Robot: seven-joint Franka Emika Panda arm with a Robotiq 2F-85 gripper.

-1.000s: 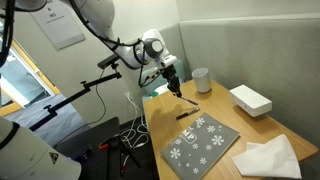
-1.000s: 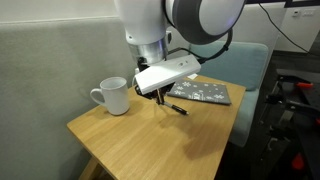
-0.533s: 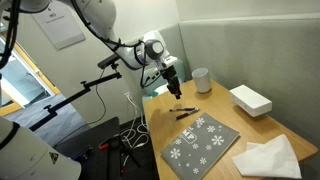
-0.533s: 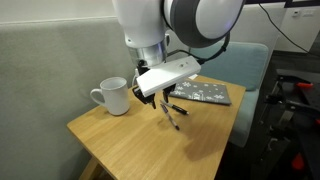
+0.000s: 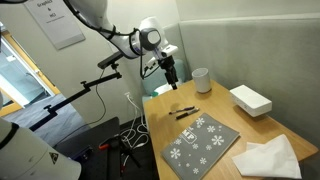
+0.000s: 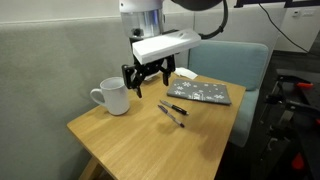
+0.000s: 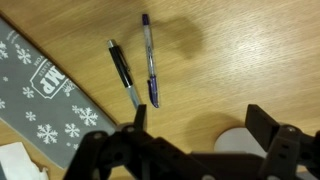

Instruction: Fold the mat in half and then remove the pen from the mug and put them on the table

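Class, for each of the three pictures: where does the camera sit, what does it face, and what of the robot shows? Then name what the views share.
Exterior view: off the table's near end, facing the corner walls along the mat; the arm and open hand show.
Exterior view: beside the table, facing the wall behind the mug; the hand and lower arm show.
Wrist view: on the wrist, looking down at two pens; only the fingers show.
Shared: all three show the pens and the mat.
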